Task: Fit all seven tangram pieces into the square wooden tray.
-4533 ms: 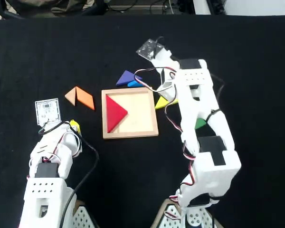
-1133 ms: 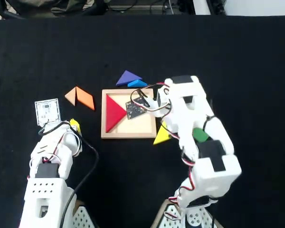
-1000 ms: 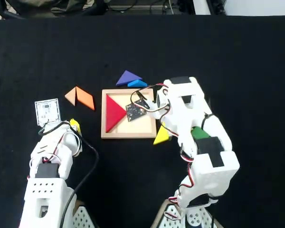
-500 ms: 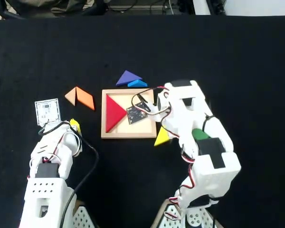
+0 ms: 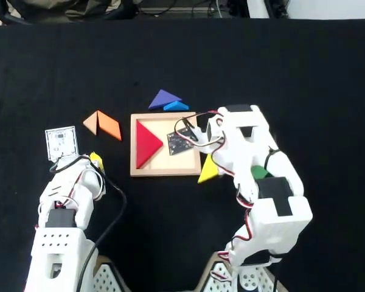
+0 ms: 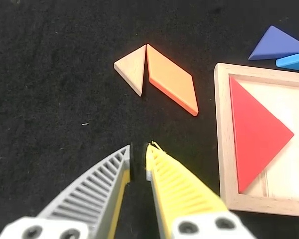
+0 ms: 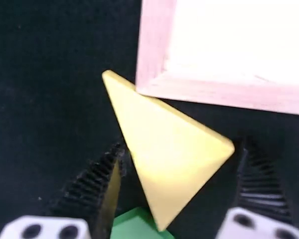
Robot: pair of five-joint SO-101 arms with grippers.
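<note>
one piece of seven is home: the red triangle (image 5: 145,143) lies flat in the wooden tray (image 5: 164,173), against its left side. the step in hand looks like the yellow triangle (image 7: 164,164). it lies on the desk (image 5: 304,73) just outside the tray's near right corner, one tip touching the rim. the right end effector (image 7: 179,149) sits spread wide around it, a jaw on either side, and i judge it released rather than gripping (the gaps at the edges are slim, so contact is hard to rule out).

the next move calls for closing on the triangle, lifting it clear of the rim, then turning it so its long edge meets the red one's before it goes down. a tip catching on the rim is the likely snag.

the left end effector (image 6: 139,148) is clenched on nothing. it rests low over bare desk, short of the orange parallelogram (image 6: 172,84) and the pale triangle (image 6: 132,69), which touch only at one tip well left of the tray. the purple triangle (image 5: 164,98) and a blue piece (image 5: 176,107) lie just beyond the tray's far rim.

hard to make out: from above, the right arm covers the tray's right portion, so that part of the floor is unseen. a green piece (image 7: 134,224) sits mostly under the arm — its shape can't be told.
</note>
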